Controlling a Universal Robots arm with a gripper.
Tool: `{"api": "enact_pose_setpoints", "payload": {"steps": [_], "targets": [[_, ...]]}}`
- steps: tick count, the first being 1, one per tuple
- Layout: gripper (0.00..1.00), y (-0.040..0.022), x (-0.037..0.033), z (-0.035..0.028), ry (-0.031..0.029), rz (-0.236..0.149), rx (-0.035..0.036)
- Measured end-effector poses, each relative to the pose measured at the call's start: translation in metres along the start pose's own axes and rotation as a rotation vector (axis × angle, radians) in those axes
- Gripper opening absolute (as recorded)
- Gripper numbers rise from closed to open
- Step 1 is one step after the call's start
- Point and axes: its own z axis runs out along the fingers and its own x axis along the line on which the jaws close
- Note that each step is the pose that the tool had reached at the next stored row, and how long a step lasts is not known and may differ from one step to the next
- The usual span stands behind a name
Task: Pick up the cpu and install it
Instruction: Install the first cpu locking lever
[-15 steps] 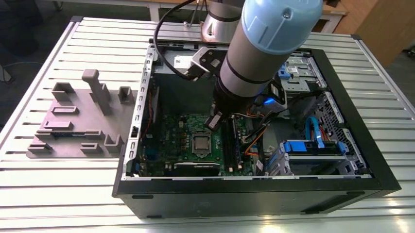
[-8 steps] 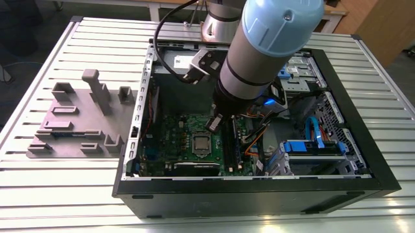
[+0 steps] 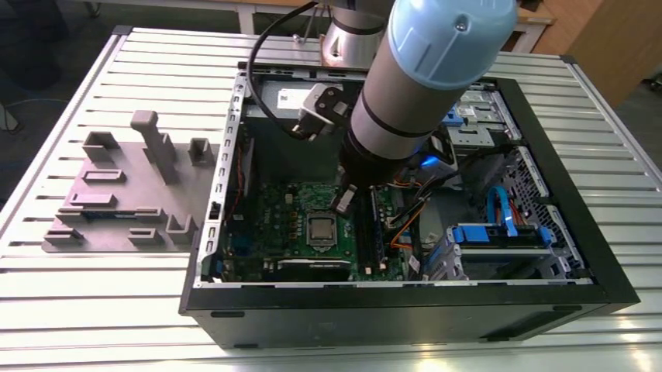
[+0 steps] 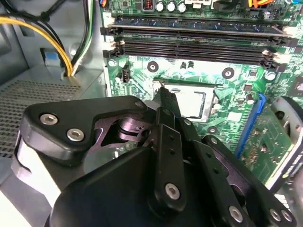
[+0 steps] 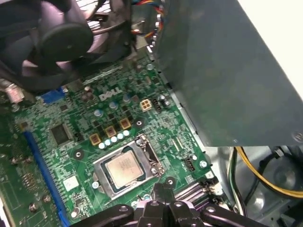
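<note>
Already the cpu sits in its socket on the green motherboard inside the open computer case in the exterior view, a small grey square, with my arm reaching down beside it. In the second wrist view my gripper hangs just short of the silvery chip, fingers drawn together on nothing. In the first wrist view the cpu shows a shiny metal top framed by the socket.
</note>
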Motion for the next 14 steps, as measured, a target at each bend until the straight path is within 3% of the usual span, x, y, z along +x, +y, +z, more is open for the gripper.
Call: {"api": "enact_pose_setpoints", "payload": {"steps": [2,11,14], "targets": [[0.11,0.0,0.0001,0.0001,0.0024,-0.006,-0.0001],[0.11,-0.0003,0.0004,0.0006,0.0025,-0.009,-0.0005],[0.11,-0.0006,0.0009,0.0011,0.0078,-0.037,-0.0033]]}}
